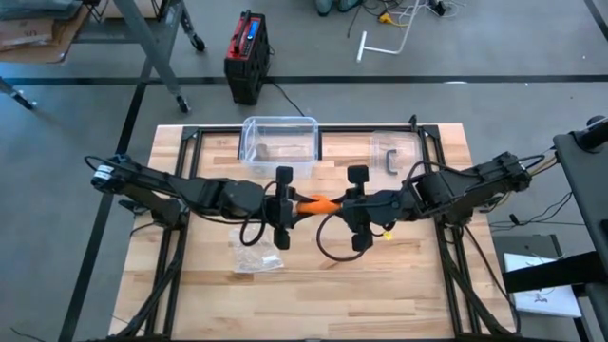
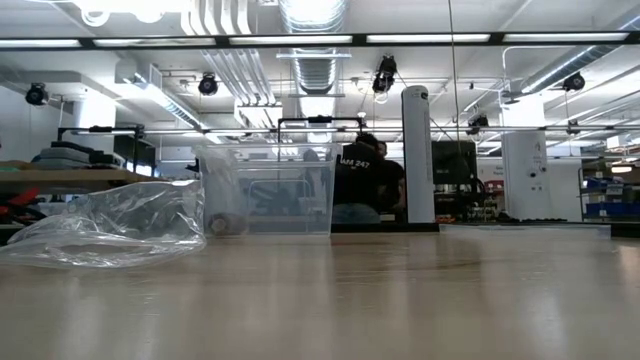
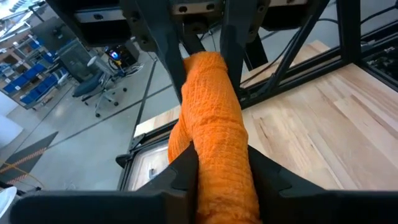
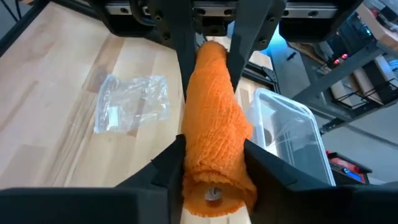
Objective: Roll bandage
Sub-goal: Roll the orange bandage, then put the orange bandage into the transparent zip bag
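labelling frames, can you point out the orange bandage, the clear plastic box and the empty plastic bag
orange bandage (image 4: 214,124), right wrist view, middle of the wrapped roll
clear plastic box (image 1: 279,141), high view, its floor near the centre
plastic bag (image 1: 256,255), high view, middle of the crumpled film
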Controlling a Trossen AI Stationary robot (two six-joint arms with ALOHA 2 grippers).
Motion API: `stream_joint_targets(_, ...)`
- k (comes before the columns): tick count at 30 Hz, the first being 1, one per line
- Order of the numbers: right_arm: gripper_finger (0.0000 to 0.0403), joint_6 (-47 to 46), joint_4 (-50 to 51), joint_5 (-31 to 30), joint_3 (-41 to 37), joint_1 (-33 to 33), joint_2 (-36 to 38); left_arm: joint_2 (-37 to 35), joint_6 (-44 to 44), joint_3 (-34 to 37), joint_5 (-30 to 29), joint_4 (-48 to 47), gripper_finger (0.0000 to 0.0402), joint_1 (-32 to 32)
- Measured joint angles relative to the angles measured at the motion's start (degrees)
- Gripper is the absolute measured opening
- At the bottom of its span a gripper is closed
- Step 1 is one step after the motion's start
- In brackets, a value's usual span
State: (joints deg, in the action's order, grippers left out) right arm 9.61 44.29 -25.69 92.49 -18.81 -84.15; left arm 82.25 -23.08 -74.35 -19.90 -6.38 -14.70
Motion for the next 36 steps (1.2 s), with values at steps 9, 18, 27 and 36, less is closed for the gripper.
stream_joint_targets(9, 0.0044, 1.17, 1.93, 0.04, -0.06, 0.15, 0.50, -2.07, -0.49, 0.00, -3.87, -1.93, 0.0148, -0.89)
stream_joint_targets(18, 0.0051, -7.53, 12.04, 0.24, -2.39, 2.71, 2.83, -8.36, 21.36, 0.16, -9.27, -29.39, 0.0239, -2.64)
stream_joint_targets(27, 0.0050, -11.68, 6.39, 3.24, -15.80, 5.99, 2.87, -4.43, 42.79, 8.95, 4.36, -39.72, 0.0271, -4.07)
stream_joint_targets(36, 0.0051, -12.68, -0.38, 4.68, -22.57, 6.16, 2.81, -2.05, 52.93, 14.40, 9.84, -40.68, 0.0254, -4.88)
